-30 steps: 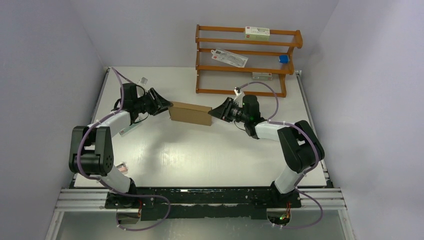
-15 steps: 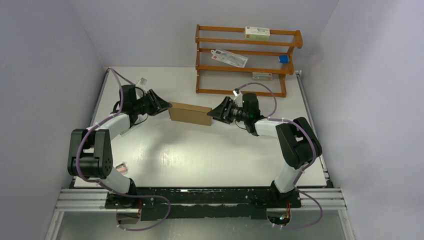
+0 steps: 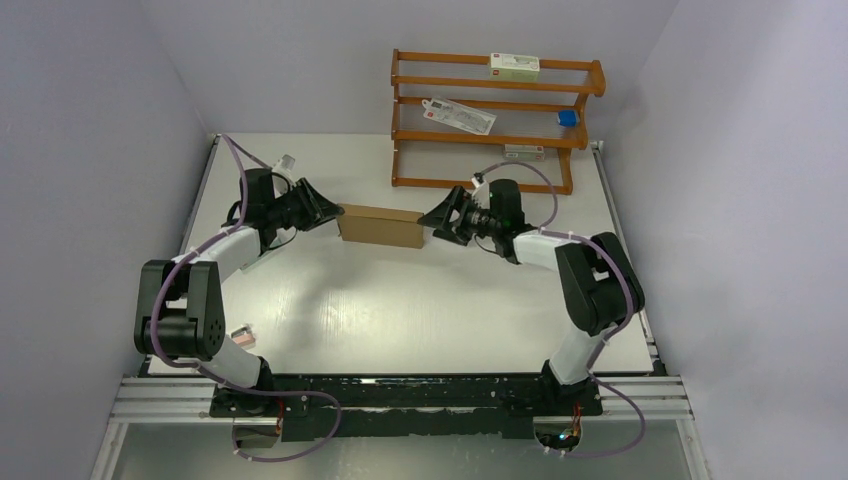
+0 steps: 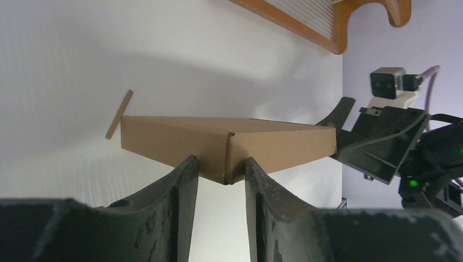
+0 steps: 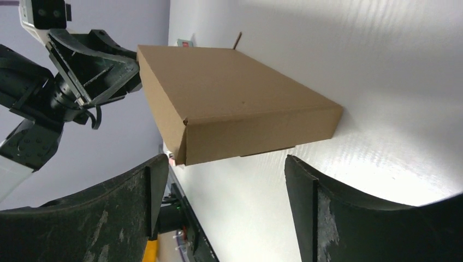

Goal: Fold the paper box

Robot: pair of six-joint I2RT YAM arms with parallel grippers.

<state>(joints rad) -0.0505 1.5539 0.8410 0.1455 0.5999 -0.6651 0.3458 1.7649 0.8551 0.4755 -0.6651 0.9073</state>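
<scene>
On the far half of the white table, near the foot of the wooden rack and between the two grippers: paper box, folded into a closed flat mailer and standing on a long narrow side. Judged near completion; step in hand judged to be final squaring and letting go. Noted at one far corner: thin cardboard tab standing out at a slant instead of lying tucked. Recommended: steady the box at the left end, press that tab in toward the wall before backing off, and push only along the tabletop so as not to lift the lid or skew the walls. Advised also: draw each arm straight back from its own end, clear of the corner seams, to avoid dragging the light carton. Risk assessed: springy corrugated board, liable to reopen if released unevenly. Left gripper: set at the box's left end, fingers narrowly parted, gap lined up with the near corner seam; unable to tell whether pinching that corner or merely resting against it. Right gripper: spread wide, facing the box's right end, fingertips to either side and close to the cardboard, no contact discernible; nothing held.
</scene>
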